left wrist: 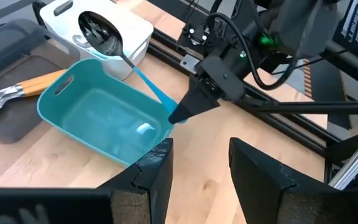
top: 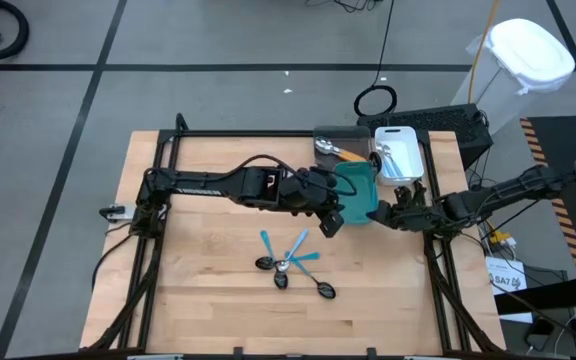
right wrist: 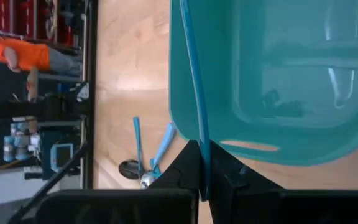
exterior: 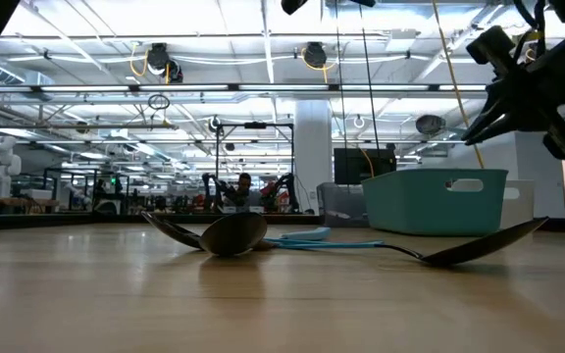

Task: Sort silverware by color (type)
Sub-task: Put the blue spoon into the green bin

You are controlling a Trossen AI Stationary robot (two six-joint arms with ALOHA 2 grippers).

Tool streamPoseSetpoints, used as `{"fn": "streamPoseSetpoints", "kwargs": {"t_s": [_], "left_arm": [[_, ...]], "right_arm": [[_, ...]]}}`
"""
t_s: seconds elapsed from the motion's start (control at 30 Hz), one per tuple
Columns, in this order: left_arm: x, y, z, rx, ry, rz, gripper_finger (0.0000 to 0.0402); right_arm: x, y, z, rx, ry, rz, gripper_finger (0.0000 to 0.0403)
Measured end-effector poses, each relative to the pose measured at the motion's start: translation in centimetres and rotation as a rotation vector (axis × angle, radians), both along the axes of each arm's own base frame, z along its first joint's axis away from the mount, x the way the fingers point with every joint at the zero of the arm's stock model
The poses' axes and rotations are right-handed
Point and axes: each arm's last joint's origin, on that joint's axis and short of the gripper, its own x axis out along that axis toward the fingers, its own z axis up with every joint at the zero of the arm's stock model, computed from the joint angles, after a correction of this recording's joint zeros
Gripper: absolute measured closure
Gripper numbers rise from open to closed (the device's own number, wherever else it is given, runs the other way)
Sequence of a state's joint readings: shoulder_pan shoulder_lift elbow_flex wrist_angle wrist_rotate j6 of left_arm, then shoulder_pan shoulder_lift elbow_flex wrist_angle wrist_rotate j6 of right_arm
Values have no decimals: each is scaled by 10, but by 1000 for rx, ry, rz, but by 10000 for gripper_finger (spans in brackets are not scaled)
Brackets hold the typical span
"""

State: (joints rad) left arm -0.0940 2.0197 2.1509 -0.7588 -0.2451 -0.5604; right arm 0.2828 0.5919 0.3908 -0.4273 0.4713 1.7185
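**Right gripper pinches a blue-handled spoon over the teal bin**

The right gripper point(left wrist: 182, 113) is clenched on the handle tip of a blue-handled spoon point(left wrist: 143, 74). The spoon's long axis runs straight out from the fingertips and slants upward across the teal bin point(top: 359, 190), bowl end farthest from the gripper, raised in front of the white bin point(top: 400, 152). In the right wrist view the handle point(right wrist: 194, 93) passes over the bin's rim, just inside one side wall, with the bin's open floor spread to one side of it.

The left gripper point(left wrist: 199, 171) hovers just on the other side of the teal bin from the right gripper, its fingers parted and holding nothing.

The remaining utensils point(top: 290, 262) lie in a loose cluster on the wooden table point(top: 208, 290), well apart from both grippers, blue handles fanned outward and dark spoons at the cluster's near side. Bare wood surrounds the cluster. Beyond the teal bin, the gray bin point(top: 336, 143) holds an orange-handled utensil point(left wrist: 23, 87).
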Motion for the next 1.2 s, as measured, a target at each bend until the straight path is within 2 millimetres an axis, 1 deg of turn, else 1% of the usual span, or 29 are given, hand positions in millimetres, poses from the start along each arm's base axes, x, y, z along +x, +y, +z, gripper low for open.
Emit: {"fn": "streamPoseSetpoints", "kwargs": {"t_s": [0.13,0.3,0.43,0.53,0.67,0.83,0.93,1.0,1.1,1.2], "left_arm": [[0,0,0,5,5,-4,247],[0,1,0,30,10,-19,247],[0,7,-1,60,20,-27,247],[0,17,-2,63,36,-20,247],[1,42,-2,11,38,-98,247],[-3,86,-3,-123,31,-241,248],[-3,113,-9,-166,35,-225,247],[3,128,-19,-194,28,-237,246],[10,145,-30,-285,-16,-300,224],[15,159,-36,-328,-54,-310,182]], "right_arm": [[3,-2,-1,32,-34,-32,399],[11,-2,4,63,-103,-31,398],[18,0,5,62,-129,-17,397],[24,2,9,76,-187,20,397],[30,5,17,99,-252,70,399],[33,6,30,94,-287,78,399],[35,6,37,94,-305,78,399],[36,7,41,92,-316,79,399],[37,7,46,85,-323,83,399],[38,7,50,74,-338,90,399]]}}
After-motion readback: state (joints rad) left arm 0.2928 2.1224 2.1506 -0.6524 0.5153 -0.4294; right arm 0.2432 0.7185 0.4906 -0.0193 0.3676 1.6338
